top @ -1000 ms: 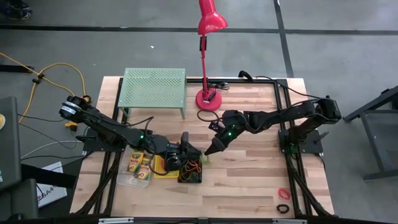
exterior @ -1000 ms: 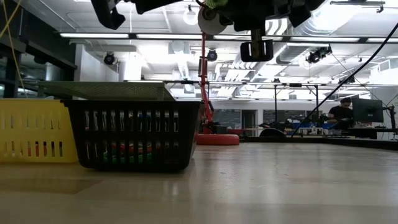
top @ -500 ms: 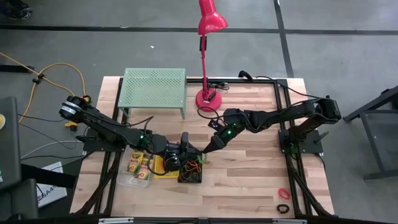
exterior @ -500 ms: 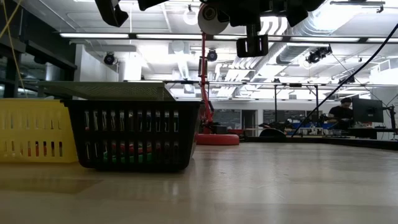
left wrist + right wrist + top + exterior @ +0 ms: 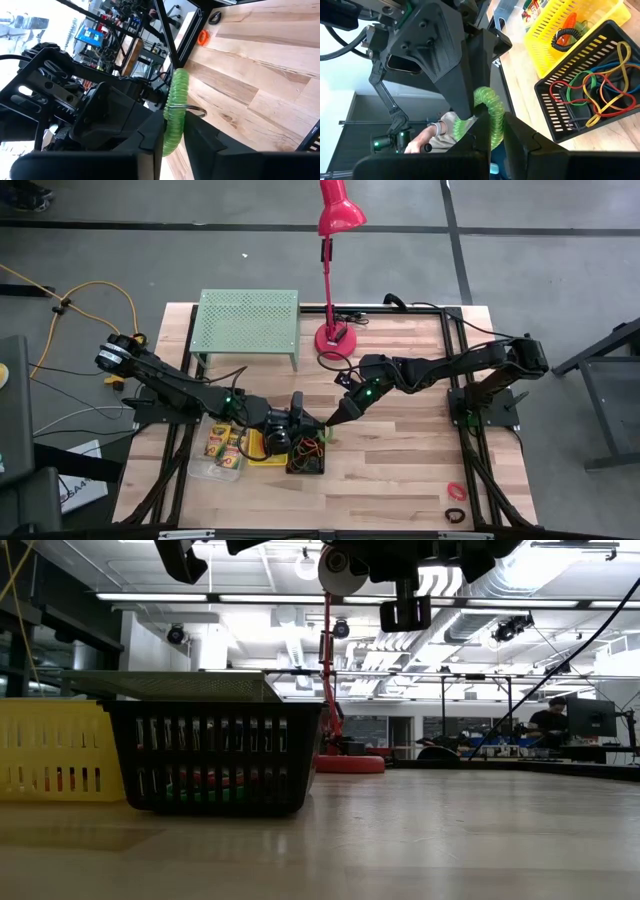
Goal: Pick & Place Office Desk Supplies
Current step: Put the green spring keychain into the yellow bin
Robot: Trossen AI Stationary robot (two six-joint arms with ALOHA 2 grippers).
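Above the black bin (image 5: 306, 453), at bench centre, the green coil (image 5: 175, 110) is barely visible from overhead. Left tool (image 5: 297, 416) pinches it from 9 o'clock; right tool (image 5: 330, 420), closed, grips it from 3 o'clock.

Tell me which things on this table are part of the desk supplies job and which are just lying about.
Job: green coiled loop between both tools, black mesh bin, yellow bin, crayon boxes, loops by the table's edge.
Lying about: red lamp, green rack.
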